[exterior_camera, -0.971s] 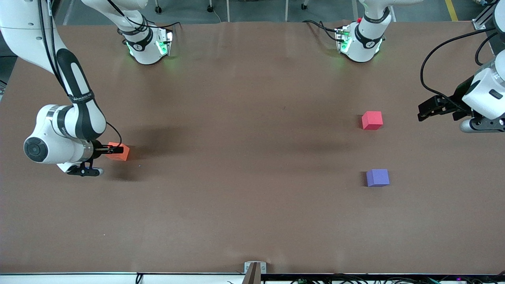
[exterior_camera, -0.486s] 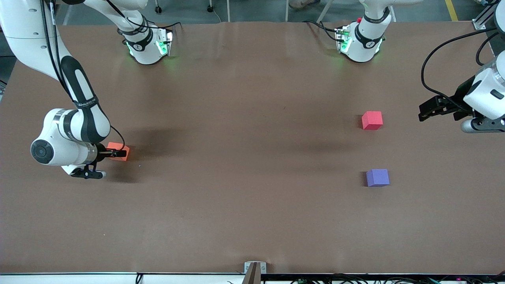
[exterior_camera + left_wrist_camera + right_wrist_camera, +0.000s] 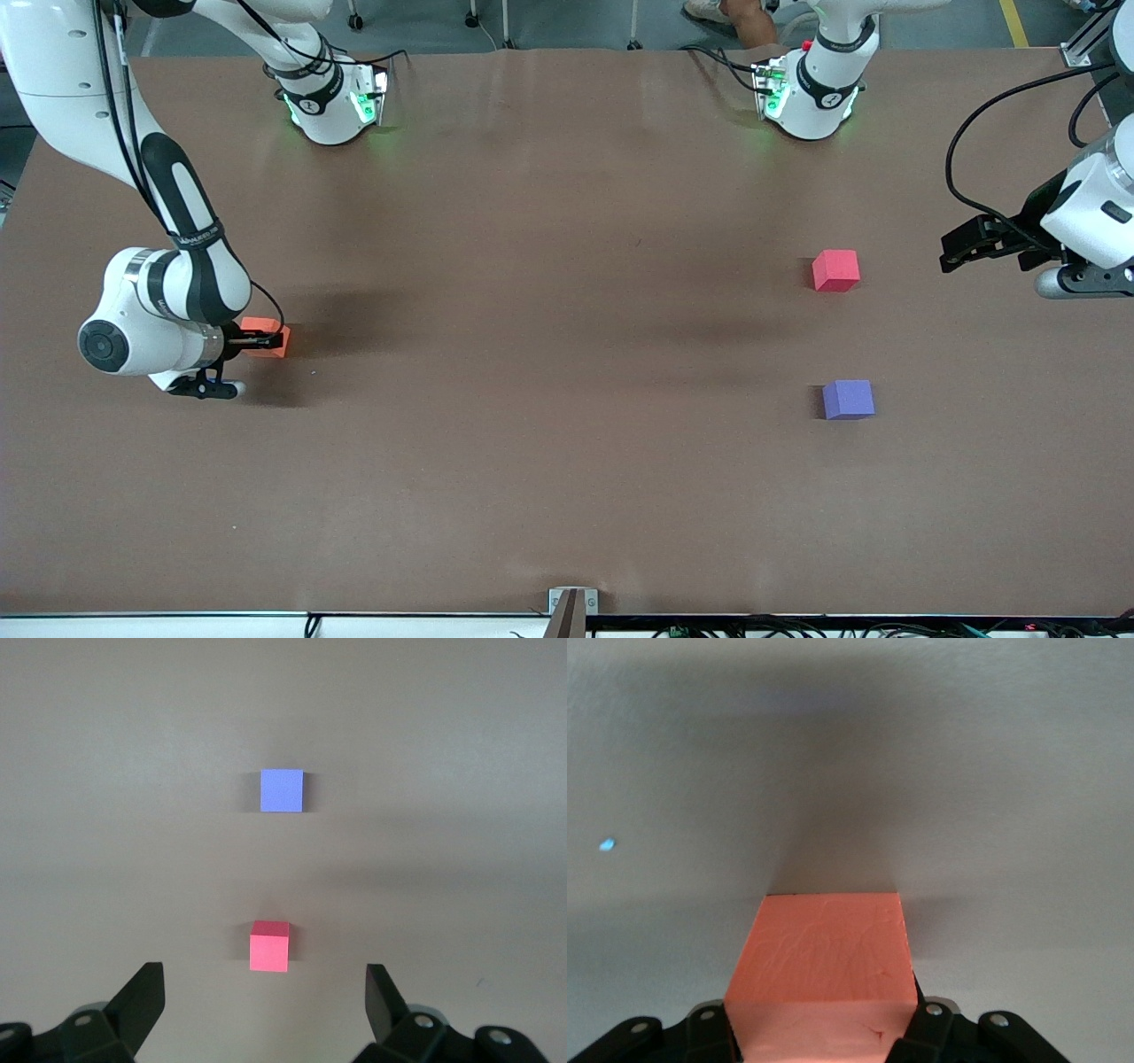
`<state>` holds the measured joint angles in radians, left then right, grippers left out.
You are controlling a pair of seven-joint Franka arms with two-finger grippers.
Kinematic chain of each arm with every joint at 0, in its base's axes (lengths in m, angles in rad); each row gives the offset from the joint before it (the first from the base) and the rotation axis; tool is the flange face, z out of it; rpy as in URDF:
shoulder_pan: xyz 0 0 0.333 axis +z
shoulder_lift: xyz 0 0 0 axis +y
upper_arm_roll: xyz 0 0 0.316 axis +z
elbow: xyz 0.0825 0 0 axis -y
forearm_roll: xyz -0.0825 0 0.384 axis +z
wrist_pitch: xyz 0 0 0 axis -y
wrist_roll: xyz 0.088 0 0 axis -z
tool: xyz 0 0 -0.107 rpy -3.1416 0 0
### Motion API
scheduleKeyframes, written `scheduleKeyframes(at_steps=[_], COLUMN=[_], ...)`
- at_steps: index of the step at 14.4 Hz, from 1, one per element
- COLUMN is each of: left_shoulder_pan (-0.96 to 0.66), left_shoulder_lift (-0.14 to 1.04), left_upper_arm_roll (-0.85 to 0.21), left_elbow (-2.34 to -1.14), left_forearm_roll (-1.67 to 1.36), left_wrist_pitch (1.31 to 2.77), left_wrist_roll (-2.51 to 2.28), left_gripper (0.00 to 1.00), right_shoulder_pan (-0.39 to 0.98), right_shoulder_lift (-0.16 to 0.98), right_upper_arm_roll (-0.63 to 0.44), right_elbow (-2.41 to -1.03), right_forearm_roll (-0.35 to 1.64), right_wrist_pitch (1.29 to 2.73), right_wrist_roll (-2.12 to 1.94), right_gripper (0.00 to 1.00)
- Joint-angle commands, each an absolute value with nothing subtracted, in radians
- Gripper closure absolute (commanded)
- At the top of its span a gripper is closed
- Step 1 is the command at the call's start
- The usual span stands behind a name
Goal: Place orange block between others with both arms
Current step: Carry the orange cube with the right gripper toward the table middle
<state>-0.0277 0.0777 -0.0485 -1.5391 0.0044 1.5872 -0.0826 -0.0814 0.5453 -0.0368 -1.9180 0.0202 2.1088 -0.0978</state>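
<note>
The step in hand is the pick-up. The right tool [image 3: 263, 339] is down at the counter [image 3: 549, 461], its fingers [image 3: 932, 1012] pressed against two sides of the orange block [image 3: 266, 337], which seems to sit on the surface, not yet lifted. That block lies at about nine o'clock on the counter as the front camera shows it, toward the right arm's end and well apart from the other two.

The red block [image 3: 835, 269] and purple block [image 3: 848, 399] sit toward the left arm's end, around three o'clock, the purple one nearer the front camera, with a bare gap between them. The left tool [image 3: 961, 246] waits high over the counter near the red block, spread wide and holding nothing.

Next, I judge, the right arm must lift the block and carry it toward mid-counter. The gap probably lies out of its reach, so a handover to the left tool looks needed. The grip must leave two faces free for that.
</note>
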Motion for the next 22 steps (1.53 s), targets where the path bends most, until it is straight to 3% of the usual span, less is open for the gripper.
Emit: scheduleKeyframes(at_steps=[1, 5, 9, 11, 18, 22], left_shoulder_pan=[-0.028, -0.028, -0.029, -0.028, -0.029, -0.028], left_shoulder_lift=[0.075, 0.08, 0.083, 0.083, 0.092, 0.092], left_upper_arm_roll=[-0.051, -0.051, -0.052, -0.052, -0.052, -0.052], left_elbow=[-1.534, -1.532, -1.534, -1.534, -1.534, -1.534], left_forearm_roll=[0.021, 0.021, 0.021, 0.015, 0.017, 0.017], left_wrist_pitch=[1.589, 1.589, 1.588, 1.585, 1.572, 1.568], left_wrist_roll=[-0.083, -0.083, -0.087, -0.09, -0.091, -0.089], left_gripper=[0.0, 0.0, 0.0, 0.0, 0.0, 0.0], right_shoulder_pan=[-0.069, 0.036, 0.231, 0.32, 0.652, 0.762], right_shoulder_lift=[0.542, 0.54, 0.535, 0.545, 0.833, 0.906], right_upper_arm_roll=[-0.029, -0.026, -0.023, -0.02, -0.025, -0.032], right_elbow=[-1.887, -1.778, -1.626, -1.573, -1.229, -1.177], right_forearm_roll=[0.028, 0.026, 0.029, 0.035, 0.02, -0.021], right_wrist_pitch=[2.088, 2.068, 1.907, 1.91, 1.954, 2.058], right_wrist_roll=[-0.251, -0.472, -0.627, -0.673, -0.724, -0.723], right_gripper=[0.65, 0.74, 0.75, 0.75, 0.74, 0.74])
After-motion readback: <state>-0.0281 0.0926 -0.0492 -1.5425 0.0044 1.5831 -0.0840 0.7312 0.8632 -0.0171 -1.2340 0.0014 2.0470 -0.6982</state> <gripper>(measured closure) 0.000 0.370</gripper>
